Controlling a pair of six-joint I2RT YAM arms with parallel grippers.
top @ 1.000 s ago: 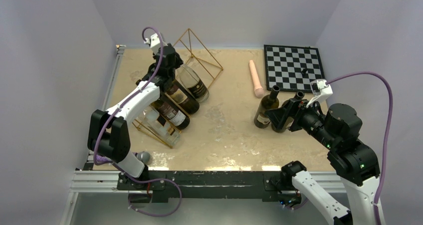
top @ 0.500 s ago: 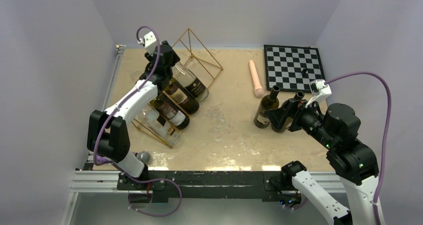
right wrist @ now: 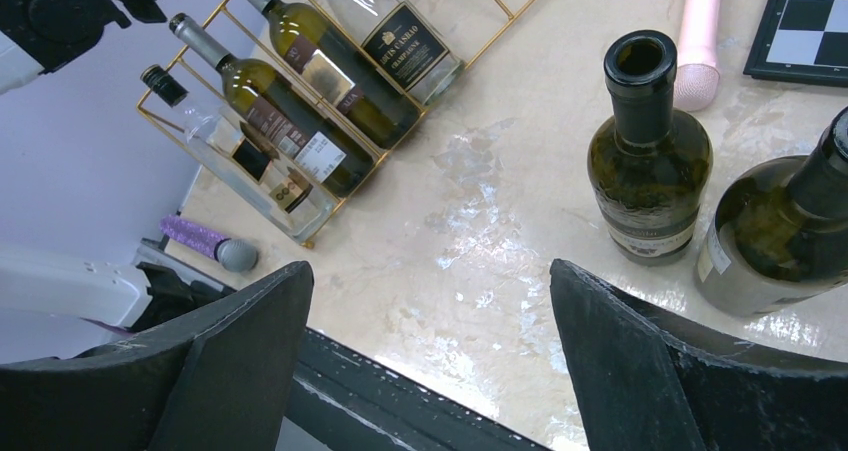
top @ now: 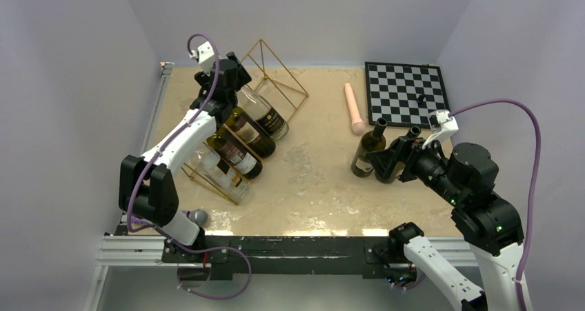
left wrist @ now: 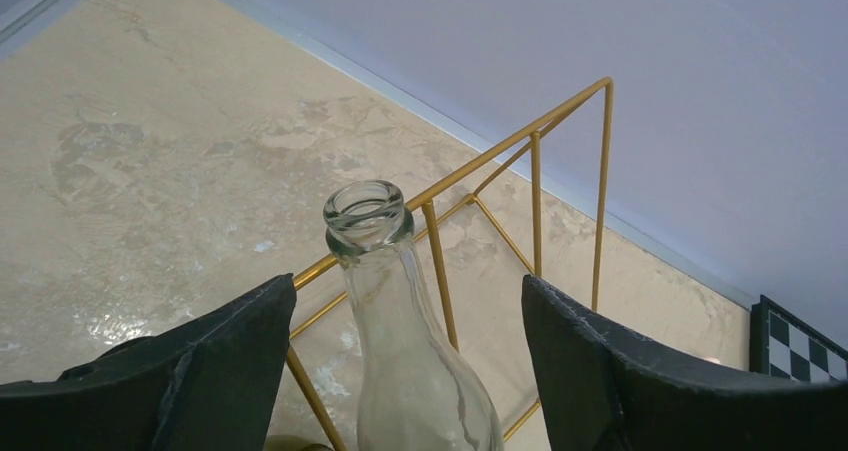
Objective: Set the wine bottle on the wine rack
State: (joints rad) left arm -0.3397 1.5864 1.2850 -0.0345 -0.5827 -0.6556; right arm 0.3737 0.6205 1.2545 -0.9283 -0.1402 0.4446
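Backed higher, left fingers gape around the clear glass bottle; right fingers gape

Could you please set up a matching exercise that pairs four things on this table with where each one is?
Things
1. clear glass wine bottle
2. pale pink cylinder
3. open dark green glass bottle
4. small dark chess piece

Places
A. standing upright on the beige table, beside a second dark bottle
B. on the black-and-white chessboard
C. lying in the gold wire rack, its neck between the fingers of the open left end effector, not touching them
D. lying flat on the table, just left of the chessboard

Pairs: 1-C, 2-D, 3-A, 4-B
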